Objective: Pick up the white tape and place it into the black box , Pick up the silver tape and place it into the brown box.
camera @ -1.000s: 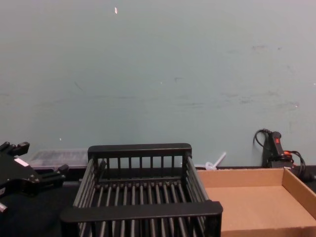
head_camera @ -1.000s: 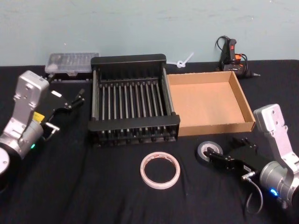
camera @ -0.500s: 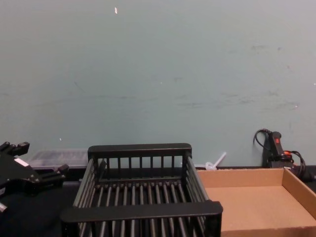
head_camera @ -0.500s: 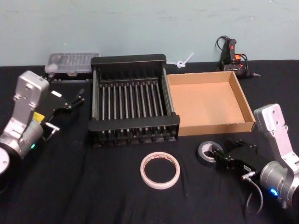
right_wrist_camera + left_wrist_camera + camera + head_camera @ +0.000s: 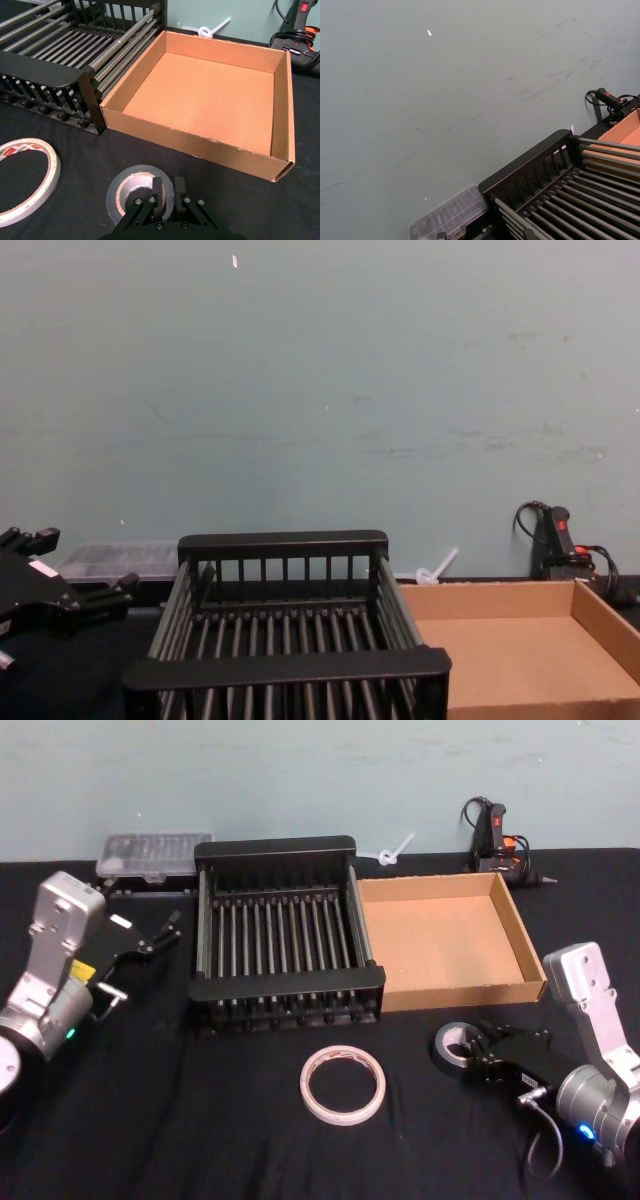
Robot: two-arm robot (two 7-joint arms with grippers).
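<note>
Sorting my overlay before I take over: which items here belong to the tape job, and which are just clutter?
Job:
- white tape
- black box
- silver tape, with the right gripper closed on its wall
- brown box

Clutter:
- clear plastic case
- glue gun
- white cable tie
- left gripper, parked

Even, dim indoor light; soft shadows, no glare; head view perhaps slightly blurred.
</note>
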